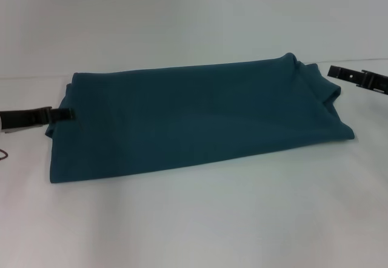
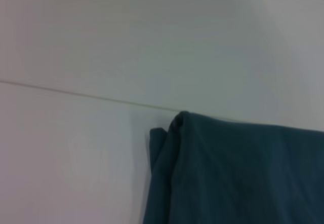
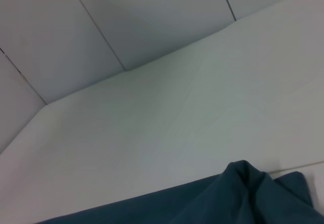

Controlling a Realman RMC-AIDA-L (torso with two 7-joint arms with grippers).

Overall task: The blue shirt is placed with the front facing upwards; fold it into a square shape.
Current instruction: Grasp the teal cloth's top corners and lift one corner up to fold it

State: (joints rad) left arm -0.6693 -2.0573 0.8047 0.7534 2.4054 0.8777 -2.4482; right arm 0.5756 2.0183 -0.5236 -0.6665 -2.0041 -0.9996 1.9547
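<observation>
Shirt folded to long band, end effectors at both short ends

Head view: shirt [image 1: 194, 119] lies on white bench [image 1: 194, 219] as a long band, plain teal up, no print showing. Long axis runs left-right, slightly tilted, right end farther back. Left end effector [image 1: 63, 114] sits low at the shirt's left short edge, tip touching or just at the cloth; it is not pinching the edge. Right end effector [image 1: 357, 77] is just beside the right end, near the bunched corner, apart from the cloth by a small gap; whether its fingers are spread or pressed together, cannot tell.

Left wrist view: shirt corner [image 2: 177, 127] with stacked fold layers visible, bench [image 2: 66, 153] beyond it. Own fingers not shown.

Right wrist view: rumpled shirt end [image 3: 243, 183] poking up, bench [image 3: 177, 117] and wall panels [image 3: 101, 21] behind. Own fingers not shown.

Judgement: lengthwise folds look done; what remains is a fold across the long axis to get a square. That turns on the shirt lying between the two arms, each end nearest its own arm, shirt inward from both. Left looks closer to contact than right. Right end is lumpy, so an uneven grab there could skew the square.
</observation>
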